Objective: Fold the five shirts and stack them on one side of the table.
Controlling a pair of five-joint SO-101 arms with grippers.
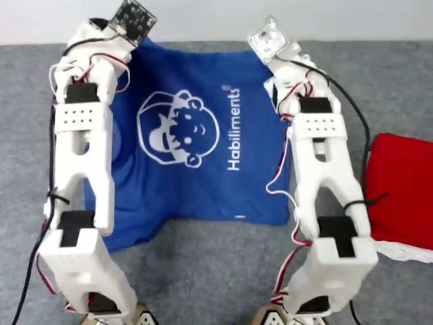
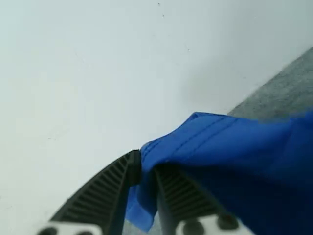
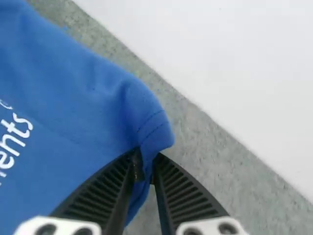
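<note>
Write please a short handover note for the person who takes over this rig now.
Left gripper: shut on a far corner of the blue fabric T-shirt with white print.
Right gripper: shut on its other far corner.
The shirt's far edge is held up over the grey felt table.
Done, it seems: a folded red cloth on a white cloth at the table's right side.
To do: fold the blue shirt and stack it there.

The left arm and right arm lie across the blue shirt, covering both its side edges. The red shirt and the white cloth at its near edge run out of view at the side. Up close, the left fingers are cut off at the root, and the hem pinched between them is blurred.
</note>
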